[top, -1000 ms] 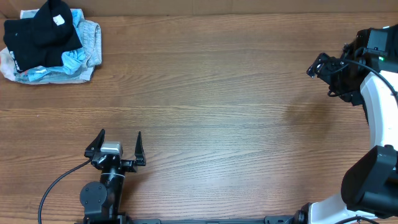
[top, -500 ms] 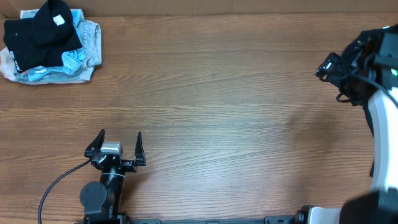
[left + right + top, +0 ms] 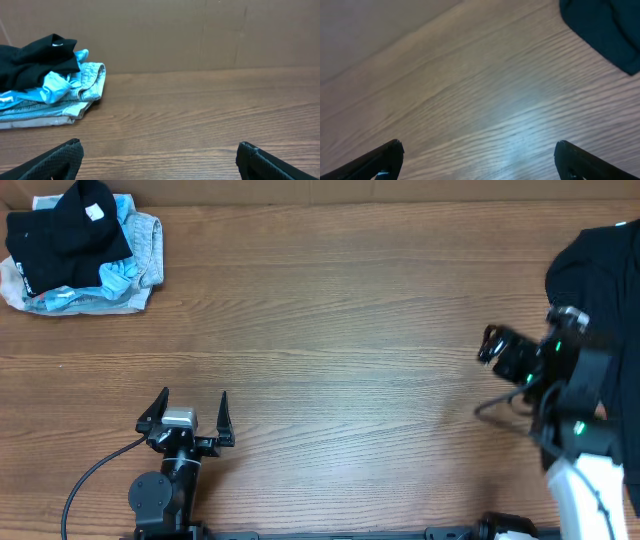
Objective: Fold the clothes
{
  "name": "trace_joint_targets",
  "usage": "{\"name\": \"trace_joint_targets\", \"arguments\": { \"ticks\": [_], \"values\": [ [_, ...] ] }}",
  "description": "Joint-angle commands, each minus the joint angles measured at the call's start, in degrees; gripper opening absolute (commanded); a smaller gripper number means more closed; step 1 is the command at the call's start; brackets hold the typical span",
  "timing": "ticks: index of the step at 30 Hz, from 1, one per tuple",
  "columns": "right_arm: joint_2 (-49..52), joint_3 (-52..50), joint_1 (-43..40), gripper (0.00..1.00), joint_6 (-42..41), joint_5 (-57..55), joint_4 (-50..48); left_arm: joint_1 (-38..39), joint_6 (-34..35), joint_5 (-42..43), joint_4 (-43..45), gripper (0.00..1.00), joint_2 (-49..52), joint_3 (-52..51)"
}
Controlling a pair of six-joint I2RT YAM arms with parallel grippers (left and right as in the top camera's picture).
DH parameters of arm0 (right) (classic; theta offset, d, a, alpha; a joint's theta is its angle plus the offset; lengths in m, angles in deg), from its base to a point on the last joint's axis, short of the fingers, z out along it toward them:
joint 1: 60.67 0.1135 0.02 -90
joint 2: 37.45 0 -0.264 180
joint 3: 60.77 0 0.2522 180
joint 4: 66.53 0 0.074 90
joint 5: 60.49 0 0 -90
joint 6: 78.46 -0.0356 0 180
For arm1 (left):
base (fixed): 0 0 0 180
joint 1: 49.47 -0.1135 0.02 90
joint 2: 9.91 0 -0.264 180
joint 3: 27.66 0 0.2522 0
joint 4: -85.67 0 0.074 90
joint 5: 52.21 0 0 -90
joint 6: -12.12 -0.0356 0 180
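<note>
A black T-shirt (image 3: 65, 230) with a white neck label lies crumpled on top of a pile at the table's far left corner. It also shows in the left wrist view (image 3: 35, 62). Another black garment (image 3: 600, 270) lies at the right edge, and its dark corner shows in the right wrist view (image 3: 607, 30). My left gripper (image 3: 193, 412) is open and empty near the front edge, its fingers wide apart over bare wood (image 3: 160, 150). My right gripper (image 3: 488, 370) is open and empty over bare wood (image 3: 479, 150), left of the right-hand garment.
Under the far-left black shirt lie light blue clothes (image 3: 120, 275) and a pale denim piece (image 3: 90, 80). A brown cardboard wall (image 3: 200, 35) runs along the table's far edge. Wood tabletop (image 3: 330, 350) spans the middle.
My right arm has moved a little toward the front edge over the table. A black garment now shows at the right edge. The left arm has not moved.
</note>
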Motion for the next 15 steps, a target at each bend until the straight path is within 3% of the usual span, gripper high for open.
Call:
{"name": "trace_joint_targets", "arguments": {
  "ticks": [1, 8, 15],
  "values": [
    [-8.11, -8.61, 0.92, 1.00, 0.33, -0.57, -5.09, -0.35, -0.26, -0.57, -0.15, 1.00, -0.61, -0.22],
    [-26.32, -24.52, 3.30, 1.00, 0.35, -0.17, -12.02, -0.35, -0.26, -0.59, -0.15, 1.00, -0.61, -0.22],
    [-40.24, -31.47, 6.14, 1.00, 1.09, 0.04, -14.80, -0.35, -0.26, -0.59, -0.15, 1.00, -0.61, -0.22]
  ]
}}
